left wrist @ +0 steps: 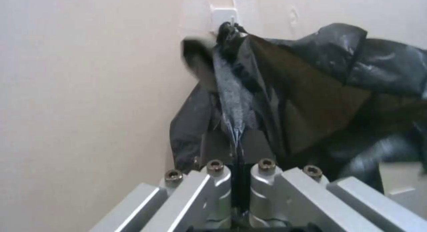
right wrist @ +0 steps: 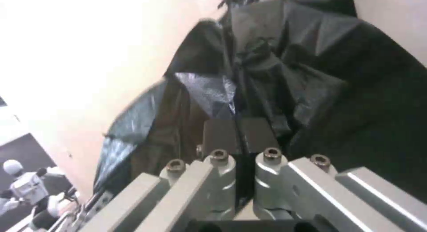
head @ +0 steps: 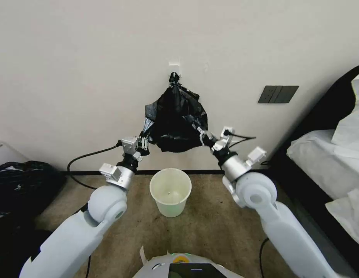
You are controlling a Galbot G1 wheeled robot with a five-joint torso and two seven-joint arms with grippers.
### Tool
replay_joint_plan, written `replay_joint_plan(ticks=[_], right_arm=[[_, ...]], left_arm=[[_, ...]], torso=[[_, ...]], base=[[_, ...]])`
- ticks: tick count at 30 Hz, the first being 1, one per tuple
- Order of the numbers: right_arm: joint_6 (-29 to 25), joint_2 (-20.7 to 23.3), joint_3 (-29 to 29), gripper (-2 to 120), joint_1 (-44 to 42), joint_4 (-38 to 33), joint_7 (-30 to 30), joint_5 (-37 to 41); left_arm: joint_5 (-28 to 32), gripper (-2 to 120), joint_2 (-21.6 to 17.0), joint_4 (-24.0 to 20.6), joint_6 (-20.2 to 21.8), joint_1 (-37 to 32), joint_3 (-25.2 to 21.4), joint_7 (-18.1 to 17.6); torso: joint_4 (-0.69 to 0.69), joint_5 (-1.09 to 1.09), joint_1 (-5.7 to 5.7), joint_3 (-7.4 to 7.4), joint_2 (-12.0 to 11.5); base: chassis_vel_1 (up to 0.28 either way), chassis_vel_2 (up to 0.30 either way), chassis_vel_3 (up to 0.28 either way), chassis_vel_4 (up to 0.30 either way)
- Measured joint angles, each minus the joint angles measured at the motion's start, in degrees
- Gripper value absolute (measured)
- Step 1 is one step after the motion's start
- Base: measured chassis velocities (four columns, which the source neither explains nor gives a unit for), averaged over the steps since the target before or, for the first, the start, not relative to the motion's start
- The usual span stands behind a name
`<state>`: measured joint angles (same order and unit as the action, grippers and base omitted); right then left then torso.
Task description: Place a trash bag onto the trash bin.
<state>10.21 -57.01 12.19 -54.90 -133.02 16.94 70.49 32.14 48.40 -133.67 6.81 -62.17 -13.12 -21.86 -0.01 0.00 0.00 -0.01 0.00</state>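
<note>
Head view adds the trash bin [head: 170, 192] — both grippers [head: 145, 139] [head: 203, 135] pinch the trash bag [head: 175, 119].

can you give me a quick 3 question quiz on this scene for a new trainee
1. True or false: the trash bag already lines the trash bin.
2. Multiple choice: where is the bag's top held? A) on a wall hook B) on the bin's rim C) flat on the floor
3. Fill in: each claw is shut on a lower ____ of the bag.

Key
1. False: the bag hangs against the wall above the bin, which stands on the carpet with nothing lining it.
2. A: its knotted top sits at the wall hook.
3. Corner: the left claw pinches the left one, the right claw the right one.
</note>
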Motion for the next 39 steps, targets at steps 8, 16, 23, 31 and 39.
replay_joint_plan(ticks=[8, 16, 23, 31, 39], right_arm=[[0.20, -1.41, 0.63, 0, -6.85, -3.50, -0.40, -1.61], [0.29, -3.41, -0.90, 0, -8.78, -3.97, -0.41, -3.14], [0.42, -5.42, -2.00, 0, -8.47, -2.35, 0.27, -3.15], [0.48, -6.23, -1.91, 0, -10.84, -1.79, 1.52, -3.00], [0.21, -7.58, -1.55, 0, -14.47, -0.21, 1.38, -3.15]], left_arm=[[-2.35, 0, 1.07, -3.53, -0.81, -6.83, -3.67, 0.81], [-3.64, 0, 1.73, -4.49, -1.36, -8.60, -5.12, 1.18], [-3.57, 0, 2.16, -2.96, -1.42, -6.87, -4.13, 1.16], [-4.81, 0, 4.92, -1.33, -1.46, -7.30, -0.77, 1.04], [-9.19, 0, 9.10, 1.79, -3.17, -10.74, 2.02, 1.19]], torso=[[0.01, 0.00, 0.00, 0.00, 0.00], [0.02, -0.01, 0.00, 0.00, 0.00], [0.01, -0.01, 0.00, 0.00, 0.00], [0.01, -0.01, 0.00, 0.00, 0.00], [0.02, 0.00, 0.00, 0.00, 0.00]], base=[[0.000, 0.000, 0.000, 0.000], [0.000, 0.000, 0.000, 0.000], [0.000, 0.000, 0.000, 0.000], [0.000, 0.000, 0.000, 0.000], [0.000, 0.000, 0.000, 0.000]])
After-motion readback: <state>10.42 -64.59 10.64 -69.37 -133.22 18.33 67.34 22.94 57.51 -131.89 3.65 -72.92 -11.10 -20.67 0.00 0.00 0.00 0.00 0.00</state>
